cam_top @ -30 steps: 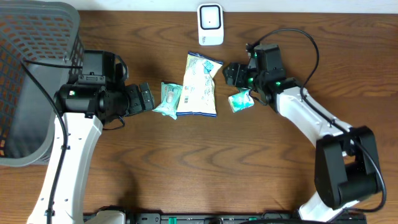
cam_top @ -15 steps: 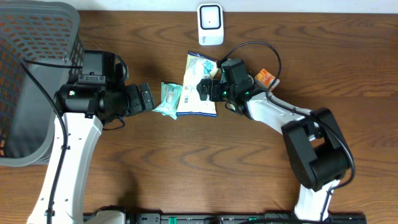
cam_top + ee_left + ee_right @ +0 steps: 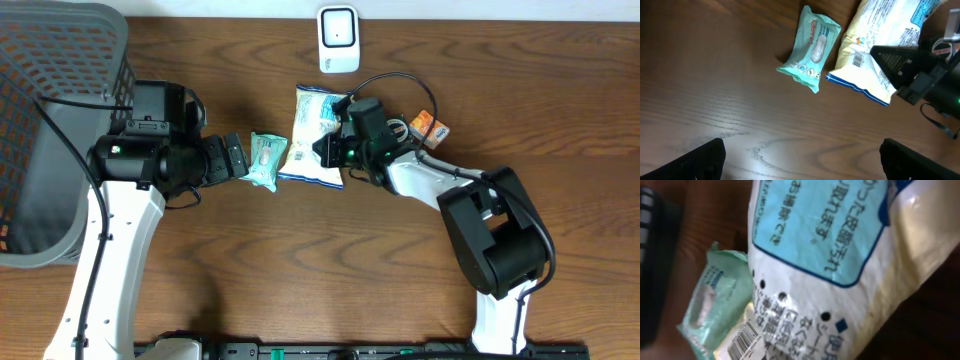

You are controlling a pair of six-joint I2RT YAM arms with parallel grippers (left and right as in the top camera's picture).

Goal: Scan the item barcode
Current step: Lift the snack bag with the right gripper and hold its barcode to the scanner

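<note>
One pouch: a white-and-blue pouch (image 3: 310, 132) lies flat at mid-worktop (image 3: 330, 265), printed side up.
Long axis: it runs from far to near with a slight tilt. The far end points toward the white scanner (image 3: 338, 40), and the wider near end faces the front edge.
Barcode: the barcode (image 3: 858, 59) faces up at the pouch's near-left corner.
Right hand: the right hand (image 3: 326, 151) is clenched, its tip laid on the pouch's middle. I cannot tell whether it pinches the film.
Left edge: a teal wipes packet (image 3: 265, 160) lies just beside the pouch with the same lean, their near corners almost meeting.
Left hand: the left hand (image 3: 236, 158) is released, its fingers spread wide, just left of the wipes packet and apart from it.
Far side: a strip of bare wood lies between the pouch and the scanner.
Right side: a small orange packet (image 3: 428, 127) lies beyond the right arm, near its cable.
Near side: broad bare wood stretches toward the front edge.
Far left: a mesh basket (image 3: 50, 60) stands at the worktop's corner, well apart from the pouch.
</note>
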